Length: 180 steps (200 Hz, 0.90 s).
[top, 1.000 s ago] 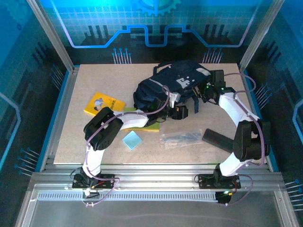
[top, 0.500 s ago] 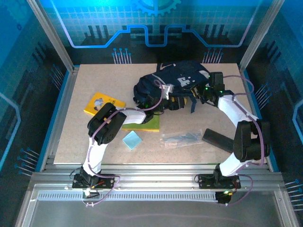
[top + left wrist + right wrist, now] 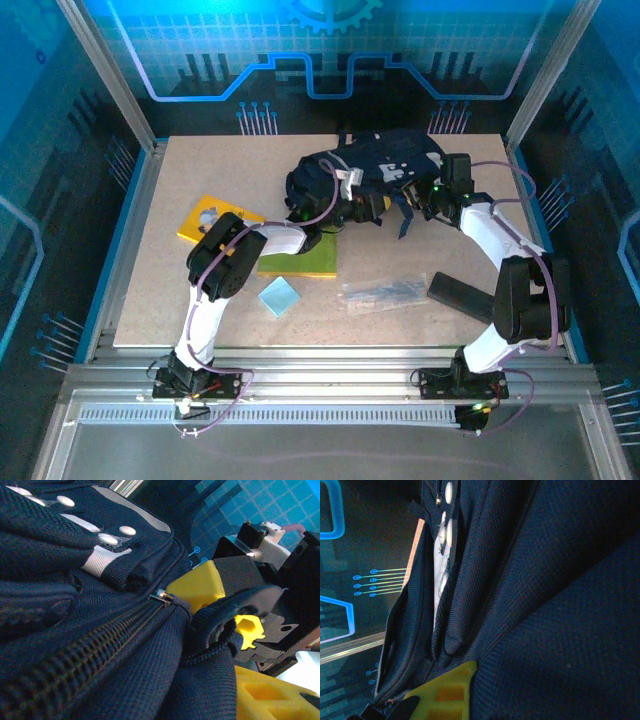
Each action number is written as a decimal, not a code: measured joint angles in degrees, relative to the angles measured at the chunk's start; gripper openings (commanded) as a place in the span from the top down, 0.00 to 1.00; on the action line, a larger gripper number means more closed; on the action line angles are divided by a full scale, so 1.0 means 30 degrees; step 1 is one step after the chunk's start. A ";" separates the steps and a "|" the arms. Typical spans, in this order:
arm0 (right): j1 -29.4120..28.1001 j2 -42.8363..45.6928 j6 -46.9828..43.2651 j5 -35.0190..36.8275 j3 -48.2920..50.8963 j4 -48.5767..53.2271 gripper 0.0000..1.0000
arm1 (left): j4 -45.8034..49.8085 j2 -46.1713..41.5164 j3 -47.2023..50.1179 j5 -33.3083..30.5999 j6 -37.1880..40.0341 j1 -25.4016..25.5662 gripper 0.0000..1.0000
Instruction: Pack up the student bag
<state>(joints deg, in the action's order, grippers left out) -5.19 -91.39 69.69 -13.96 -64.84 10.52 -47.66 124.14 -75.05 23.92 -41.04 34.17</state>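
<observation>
Two-handed, working on the student bag (image 3: 375,160) at the back of the tabletop (image 3: 180,300), right of centre, and bypassing for now the loose items nearer the front edge. Leaving, closest to that edge, a small blue pad (image 3: 279,296), a clear pouch (image 3: 383,292) of what look like pens, and a flat black case (image 3: 460,295) toward the front right corner, all lying flat and apart, apparently waiting their turn. Leaving too, a little farther in, a green book (image 3: 305,262) partly hidden by the left arm, and a yellow booklet (image 3: 212,220) toward the left edge.

Reaching farther back with the left gripper (image 3: 365,205) to the bag's near side, yellow fingers (image 3: 197,587) standing partly spread with a dark fold of the bag's edge between them, just past the zipper (image 3: 100,645). Being unable to tell whether that fold is clamped yet. Judging the aim as taking hold of the mouth to pull it open.

Bracing from the right with the right gripper (image 3: 420,192), jaws pressed together against the navy fabric, probably to stop the bag sliding, with no telling whether any cloth is caught. Facing, seemingly, a zipper meshed along the stretch in view, an obstacle before anything goes in.
</observation>
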 measured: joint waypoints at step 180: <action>0.0000 -0.0284 -0.1902 -0.0714 -0.1231 0.1821 1.00 | 0.4670 -0.1545 0.0204 0.0415 0.3395 -0.0255 0.76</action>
<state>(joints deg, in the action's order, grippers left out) -5.19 -92.25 63.99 -16.10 -68.53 15.99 -33.65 119.50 -74.43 25.17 -30.85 33.41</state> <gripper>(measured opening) 0.061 0.304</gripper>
